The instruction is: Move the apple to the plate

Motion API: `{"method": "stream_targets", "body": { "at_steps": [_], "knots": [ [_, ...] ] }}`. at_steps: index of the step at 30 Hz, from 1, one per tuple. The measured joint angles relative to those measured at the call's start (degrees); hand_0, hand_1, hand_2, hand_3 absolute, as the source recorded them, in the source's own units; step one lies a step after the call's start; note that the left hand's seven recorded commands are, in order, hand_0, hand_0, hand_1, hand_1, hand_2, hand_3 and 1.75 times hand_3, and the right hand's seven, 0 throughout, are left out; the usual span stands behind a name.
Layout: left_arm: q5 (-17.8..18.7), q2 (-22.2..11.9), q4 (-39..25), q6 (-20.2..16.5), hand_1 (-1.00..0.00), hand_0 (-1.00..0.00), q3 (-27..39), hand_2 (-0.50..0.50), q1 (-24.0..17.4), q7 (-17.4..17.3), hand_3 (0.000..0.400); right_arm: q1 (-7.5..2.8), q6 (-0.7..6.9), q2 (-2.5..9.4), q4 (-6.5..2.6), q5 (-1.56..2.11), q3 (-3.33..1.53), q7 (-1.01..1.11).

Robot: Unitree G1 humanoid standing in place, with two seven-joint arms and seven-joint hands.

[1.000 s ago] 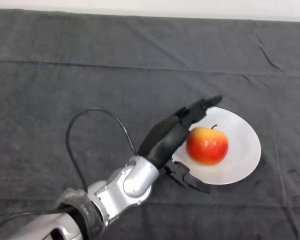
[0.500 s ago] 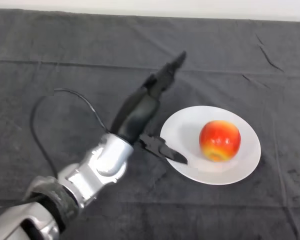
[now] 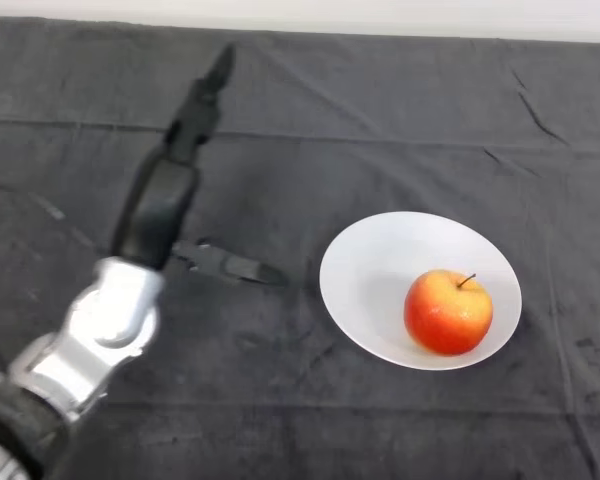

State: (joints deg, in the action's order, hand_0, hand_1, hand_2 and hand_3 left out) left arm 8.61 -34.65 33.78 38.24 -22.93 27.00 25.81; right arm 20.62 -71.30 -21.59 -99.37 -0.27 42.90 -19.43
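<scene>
Since the round red-and-yellow apple [image 3: 448, 311] with its short brown stem sits inside the shallow white round plate [image 3: 365, 262], toward the plate's right and near side, I judge the move itself done and the step in hand to be clearing the arm away cleanly. My black left hand [image 3: 160, 205] is well apart from the plate, out over the dark grey cloth-covered table [image 3: 380, 120] to the plate's left; its fingers [image 3: 208, 85] reach straight toward the far edge and the thumb [image 3: 228, 267] juts out sideways toward the plate, so the hand is spread wide and holds nothing. The silver-grey forearm [image 3: 100, 330] runs down to the lower left corner. To finish well, I would take the arm off along the line it already lies on, toward the lower left, and keep the thumb tip from sweeping rightward, since that is the part nearest the plate's rim. I would keep the hand above the cloth so that it drags no wrinkle, which could tug the plate. The apple is still rolling about, stem now up and tilted slightly right, and it lies off centre, so a knock to the plate might keep it rolling; slow, smooth motion is what I would favour here.
</scene>
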Motion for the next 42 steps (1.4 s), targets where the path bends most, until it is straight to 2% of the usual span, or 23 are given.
{"method": "stream_targets", "body": {
  "at_steps": [5,10,13,18,30,35,42],
  "knots": [
    [1.16,-1.08,0.05,1.62,0.00,0.00,4.30,0.00,-3.53,0.65,0.000,-0.10,0.03,0.00,0.04,0.01,0.01,0.00],
    [2.69,-1.83,0.36,2.45,0.00,0.00,8.83,0.00,-5.03,0.81,0.000,0.00,0.09,0.03,0.05,0.02,-0.01,0.00],
    [5.06,-2.29,0.81,3.51,0.00,0.00,12.42,0.00,-6.09,0.45,0.000,-0.07,0.00,0.07,0.04,0.01,-0.03,0.00],
    [8.80,-4.02,3.71,3.80,0.00,0.00,17.61,0.00,-6.37,-0.52,0.000,-0.10,0.01,0.07,0.05,0.02,-0.04,0.00],
    [12.23,-5.66,12.90,4.06,0.00,0.00,27.52,0.00,-6.64,-0.61,0.000,-0.16,0.05,0.07,0.04,0.02,-0.05,0.00],
    [12.61,-5.96,16.59,4.59,0.00,0.00,30.61,0.00,-6.58,-0.70,0.000,-0.18,0.05,0.07,0.04,0.02,-0.04,0.00],
    [12.08,-5.96,20.49,5.06,0.00,0.00,31.36,0.00,-5.73,-0.37,0.000,-0.20,0.06,0.07,0.03,0.03,-0.02,0.00]
  ]
}}
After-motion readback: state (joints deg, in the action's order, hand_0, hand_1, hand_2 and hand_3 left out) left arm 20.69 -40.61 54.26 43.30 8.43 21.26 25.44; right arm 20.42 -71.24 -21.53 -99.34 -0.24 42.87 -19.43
